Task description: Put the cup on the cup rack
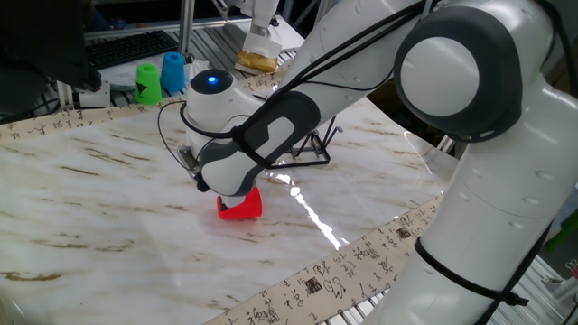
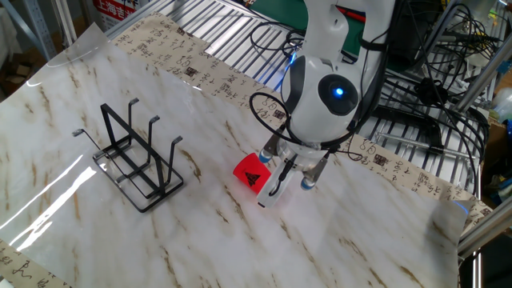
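The red cup [image 2: 250,172] lies on its side on the marble table, its side wall with a black mark facing the camera. It also shows in one fixed view [image 1: 241,208], partly under the robot's wrist. My gripper [image 2: 286,178] is down at the table right beside the cup, fingers apart, with the cup against its left side. I cannot tell whether a finger touches the cup. The fingers are hidden in the view from the other side. The black wire cup rack [image 2: 136,156] stands empty well to the left of the cup, and shows behind the arm [image 1: 312,152].
A green cup [image 1: 148,81] and a blue cup [image 1: 172,72] stand at the far edge of the table. A brown object [image 1: 257,61] sits on the metal slats behind. A printed paper strip [image 2: 384,164] runs along the table edge.
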Motion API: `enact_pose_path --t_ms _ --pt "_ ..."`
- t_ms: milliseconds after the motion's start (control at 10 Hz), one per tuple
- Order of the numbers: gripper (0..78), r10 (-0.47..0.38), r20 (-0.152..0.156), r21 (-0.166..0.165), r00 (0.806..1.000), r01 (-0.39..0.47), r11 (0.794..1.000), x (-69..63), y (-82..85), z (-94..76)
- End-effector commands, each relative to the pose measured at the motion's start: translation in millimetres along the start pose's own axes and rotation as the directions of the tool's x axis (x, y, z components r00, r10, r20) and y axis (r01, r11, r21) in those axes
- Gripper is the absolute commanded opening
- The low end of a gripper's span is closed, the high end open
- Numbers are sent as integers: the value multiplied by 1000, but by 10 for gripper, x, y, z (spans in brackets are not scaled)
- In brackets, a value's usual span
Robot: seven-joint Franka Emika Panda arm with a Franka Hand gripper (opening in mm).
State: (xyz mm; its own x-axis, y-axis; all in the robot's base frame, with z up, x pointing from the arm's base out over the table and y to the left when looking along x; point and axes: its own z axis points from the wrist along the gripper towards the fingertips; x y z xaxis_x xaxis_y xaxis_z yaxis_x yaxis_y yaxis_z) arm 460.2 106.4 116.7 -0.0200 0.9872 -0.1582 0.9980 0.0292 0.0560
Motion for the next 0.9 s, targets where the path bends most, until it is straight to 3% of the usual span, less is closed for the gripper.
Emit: enact_pose_path --t_ms 100,400,600,800,900 --pt "774 -102 34 -37 994 103 994 -180 -47 -79" --pt "774 -183 0 -24 983 183 983 -263 -39 -293" --pt "774 -215 -9 -25 977 215 976 -317 -16 -347" --pt "774 -343 -15 -19 939 343 939 -367 21 -402" --pt "774 -560 -28 6 828 561 828 -428 46 -456"
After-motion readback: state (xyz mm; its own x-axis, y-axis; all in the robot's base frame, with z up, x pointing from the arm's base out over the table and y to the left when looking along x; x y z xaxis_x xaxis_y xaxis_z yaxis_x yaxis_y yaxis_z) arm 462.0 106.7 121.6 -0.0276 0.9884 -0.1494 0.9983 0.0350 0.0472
